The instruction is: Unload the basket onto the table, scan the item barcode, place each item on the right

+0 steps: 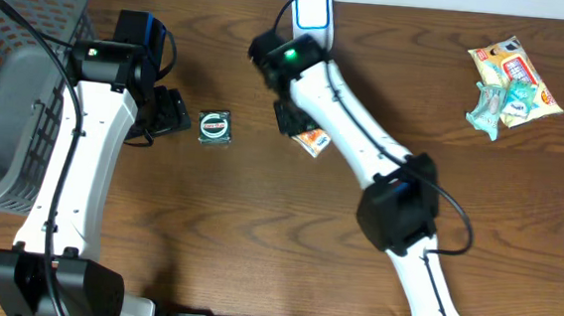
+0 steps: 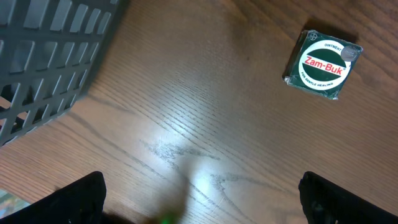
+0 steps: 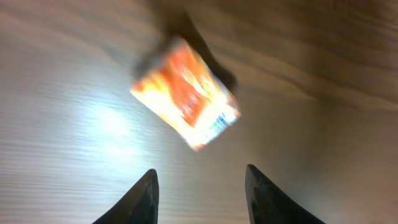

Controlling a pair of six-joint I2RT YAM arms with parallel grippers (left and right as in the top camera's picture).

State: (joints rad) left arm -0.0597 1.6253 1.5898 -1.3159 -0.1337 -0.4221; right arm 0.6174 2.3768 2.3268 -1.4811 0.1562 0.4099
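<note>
Your right gripper (image 3: 200,179) has its fingers apart over the orange packet (image 3: 185,93); your left gripper (image 2: 202,198), spread wide, is near the Zam-Buk box (image 2: 322,64).

The left arm (image 1: 73,153) rises from its base at the bottom left of the overhead view, and its wrist turns inward. The left gripper (image 1: 171,112) points down with its jaws spread wide, and its dark fingertips (image 2: 81,199) sit at the lower corners of the left wrist view. The right arm (image 1: 350,113) stretches diagonally up and left from its bent elbow. The right gripper (image 1: 287,117) points downward, and its fingers (image 3: 144,196) stand moderately apart.
</note>
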